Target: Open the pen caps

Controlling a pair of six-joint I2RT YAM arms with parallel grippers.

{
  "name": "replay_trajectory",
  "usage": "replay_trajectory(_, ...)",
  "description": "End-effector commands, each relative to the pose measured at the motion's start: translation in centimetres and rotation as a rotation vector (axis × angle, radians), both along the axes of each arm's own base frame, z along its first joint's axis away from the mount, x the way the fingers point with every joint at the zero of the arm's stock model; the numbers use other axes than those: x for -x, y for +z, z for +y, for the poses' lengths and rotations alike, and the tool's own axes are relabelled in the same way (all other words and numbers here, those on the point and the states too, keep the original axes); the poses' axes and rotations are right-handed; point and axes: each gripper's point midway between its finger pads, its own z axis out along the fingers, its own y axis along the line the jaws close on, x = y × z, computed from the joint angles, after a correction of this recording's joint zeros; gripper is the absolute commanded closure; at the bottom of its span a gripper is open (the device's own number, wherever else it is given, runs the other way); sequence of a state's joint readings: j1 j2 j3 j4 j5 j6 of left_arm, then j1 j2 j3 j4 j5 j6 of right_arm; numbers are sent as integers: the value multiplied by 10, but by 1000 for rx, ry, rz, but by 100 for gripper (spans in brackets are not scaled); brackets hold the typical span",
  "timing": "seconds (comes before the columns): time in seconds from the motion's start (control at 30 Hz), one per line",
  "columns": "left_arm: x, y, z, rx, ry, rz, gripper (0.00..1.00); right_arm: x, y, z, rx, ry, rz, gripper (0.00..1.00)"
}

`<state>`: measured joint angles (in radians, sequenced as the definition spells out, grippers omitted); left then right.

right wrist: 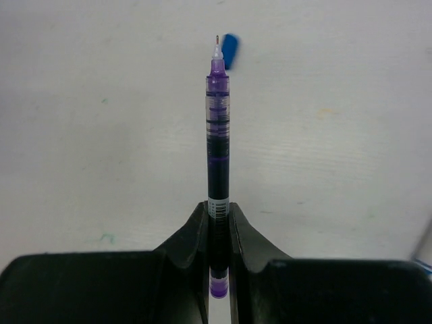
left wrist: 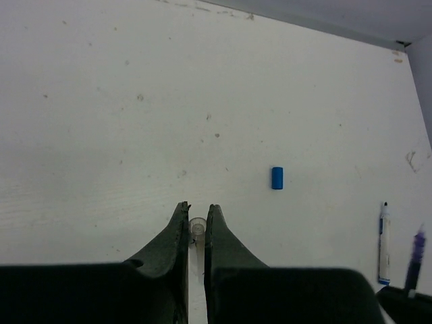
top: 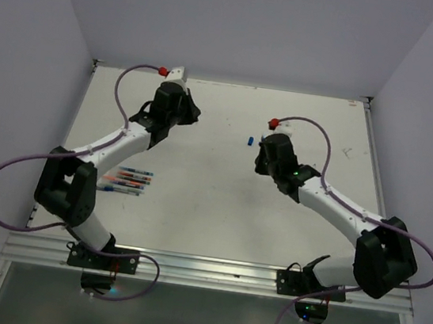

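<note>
The left end effector (left wrist: pixel 197 214) pinches one clear cap (left wrist: pixel 197 228). The right end effector (right wrist: pixel 217 210) pinches one uncapped purple pen (right wrist: pixel 217 121). One blue cap (left wrist: pixel 277 177) lies on the bench (left wrist: pixel 101 101), well apart from the row of pens (top: pixel 126 180).

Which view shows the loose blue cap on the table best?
Left wrist: the blue cap lies whole, sharp and unobstructed. Top external shows only a tiny blue speck; right wrist shows it blurred, beside the purple pen's tip.
</note>
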<state>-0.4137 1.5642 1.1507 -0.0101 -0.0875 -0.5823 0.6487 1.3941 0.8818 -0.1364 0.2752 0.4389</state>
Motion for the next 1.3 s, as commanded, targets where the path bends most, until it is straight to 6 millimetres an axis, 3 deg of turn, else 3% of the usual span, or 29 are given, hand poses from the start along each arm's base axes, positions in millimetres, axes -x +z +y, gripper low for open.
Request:
replay_trajectory(0.0,-6,-2,-39,-11,-179,-10,100,-7,18,-67,45,-219,28,100)
replay_trajectory(0.03,-11,1,-44,-19,-196,-24,100,-8,19,-92,54,-283,39,100)
replay_trajectory(0.07,-14,-14,-53,-33,-215,4,100,-6,18,-104,55,-311,46,100)
replay_trajectory(0.13,-23,-12,-67,-27,-256,-7,100,0,8,-127,64,-363,83,100)
replay_trajectory(0.17,-22,-34,-72,-51,-278,50,100,0,8,-144,40,-402,92,100)
replay_trajectory(0.2,-27,-31,-78,-48,-290,43,100,6,-1,-153,40,-423,115,100)
replay_trajectory(0.27,-32,-49,-84,-71,-307,75,100,9,-3,-173,21,-473,124,100)
replay_trajectory(0.33,-40,-49,-92,-77,-323,65,100,13,-9,-187,14,-511,142,100)
replay_trajectory(0.47,-45,-79,-107,-84,-358,120,100,19,-27,-196,-5,-532,201,100)
replay_trajectory(0.57,-48,-90,-118,-96,-380,136,100,21,-45,-205,-23,-557,244,100)
replay_trajectory(0.73,-54,-108,-125,-101,-388,160,100,18,-58,-217,1,-587,252,100)
replay_trajectory(1.07,-56,-118,-144,-102,-440,174,100,13,-81,-219,3,-595,301,99)
replay_trajectory(1.27,-52,-129,-157,-91,-462,195,100,14,-90,-218,-3,-598,316,86)
